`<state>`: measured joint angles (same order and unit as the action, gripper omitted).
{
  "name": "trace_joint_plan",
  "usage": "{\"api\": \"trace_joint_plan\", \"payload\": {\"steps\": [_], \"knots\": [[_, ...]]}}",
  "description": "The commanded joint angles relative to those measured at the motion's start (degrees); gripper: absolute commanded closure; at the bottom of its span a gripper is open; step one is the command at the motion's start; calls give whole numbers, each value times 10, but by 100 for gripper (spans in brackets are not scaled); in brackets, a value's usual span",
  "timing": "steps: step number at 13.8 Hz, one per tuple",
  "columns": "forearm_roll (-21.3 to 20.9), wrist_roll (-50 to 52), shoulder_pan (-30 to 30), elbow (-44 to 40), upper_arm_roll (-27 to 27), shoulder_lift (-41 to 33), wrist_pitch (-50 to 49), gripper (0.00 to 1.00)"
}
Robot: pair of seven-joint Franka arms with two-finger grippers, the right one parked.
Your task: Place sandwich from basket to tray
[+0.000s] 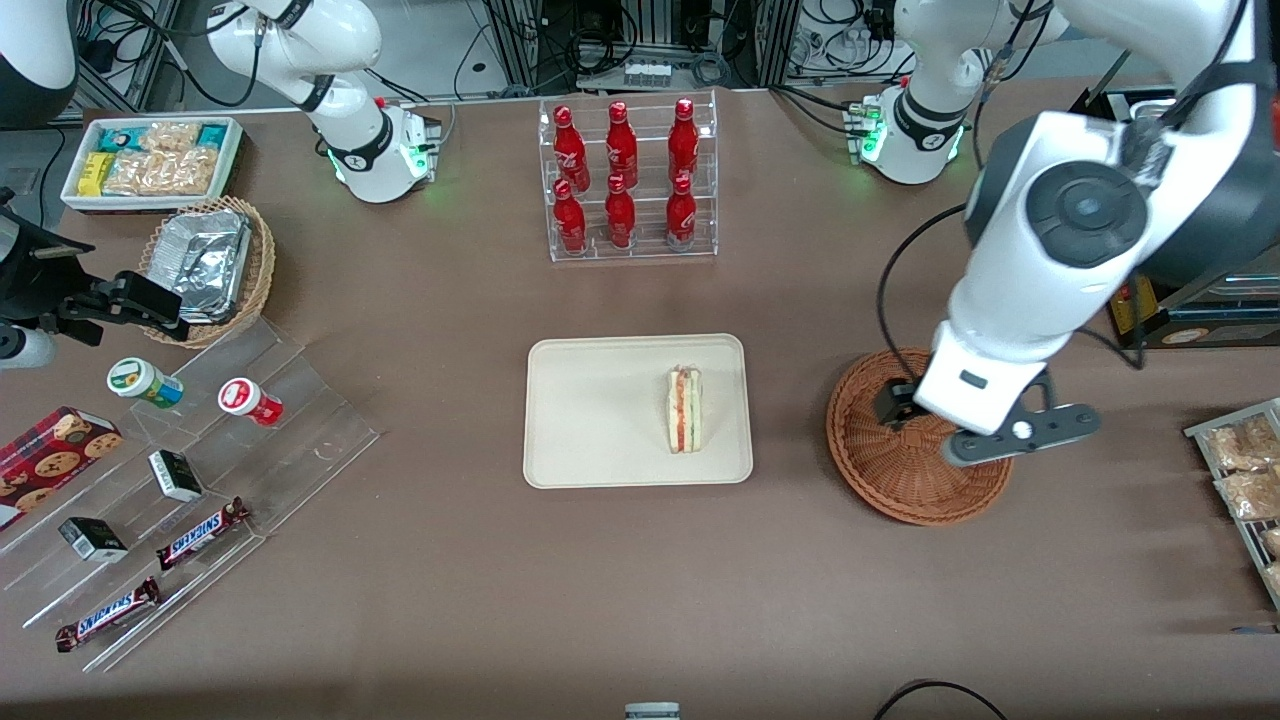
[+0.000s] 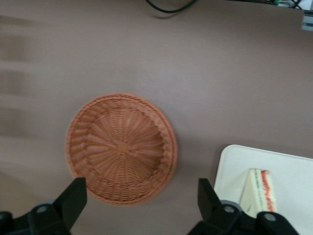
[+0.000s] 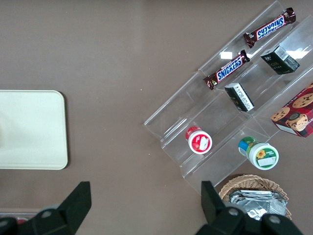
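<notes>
My claw hangs wide and holding nothing above the empty basket, right of frame centre. The sandwich already lies on the tray, long axis running up-down in the frame.

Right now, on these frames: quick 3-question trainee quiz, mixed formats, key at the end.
1. True or false: the sandwich lies in the reddish-brown wicker basket.
2. The left gripper is: A) shut on the sandwich, B) open above the table, near the basket and tray, C) resting on the bottle rack.
3. Fill in: the rack holds ___ red bottles.

Key
1. False: the sandwich lies on the tray, and the basket is empty.
2. B: its fingers stand wide apart and hold nothing.
3. Six.
</notes>
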<state>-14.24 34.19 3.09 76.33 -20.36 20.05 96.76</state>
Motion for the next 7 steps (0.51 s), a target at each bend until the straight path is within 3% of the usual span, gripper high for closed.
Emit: {"api": "trace_joint_plan", "payload": {"steps": [1,3,6,7], "knots": [[3,-50,-28,8,-3,-34,-44,0],[20,-139,-48,8,-2,-61,-98,0],[100,-275,-49,18,70,-114,-143,0],[105,-287,-50,24,76,-127,-157,0]]}}
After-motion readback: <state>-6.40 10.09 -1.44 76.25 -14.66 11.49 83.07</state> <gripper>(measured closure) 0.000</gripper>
